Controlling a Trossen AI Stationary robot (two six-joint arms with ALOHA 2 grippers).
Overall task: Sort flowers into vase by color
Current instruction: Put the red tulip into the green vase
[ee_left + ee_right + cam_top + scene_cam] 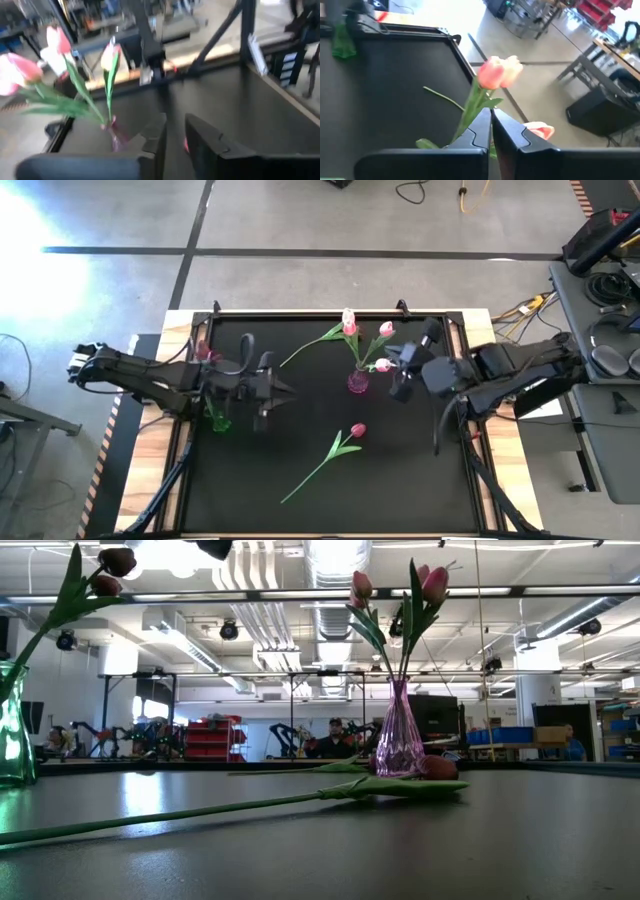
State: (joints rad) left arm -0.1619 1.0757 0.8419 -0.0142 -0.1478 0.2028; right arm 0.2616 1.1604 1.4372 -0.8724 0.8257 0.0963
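The right tool [398,376] reaches in from the table's right edge, closed, beside the pink vase [357,383]. The left tool [283,392] stretches from the left edge near the green vase [218,420], fingers [156,135] narrowly apart, gripping nothing visible.

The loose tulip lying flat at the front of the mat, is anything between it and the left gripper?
Nothing visible. In the high view the loose tulip lies at the front of the black mat, with bare mat between it and the left gripper. The green vase stands on that gripper's other side, and the pink vase is off that line.
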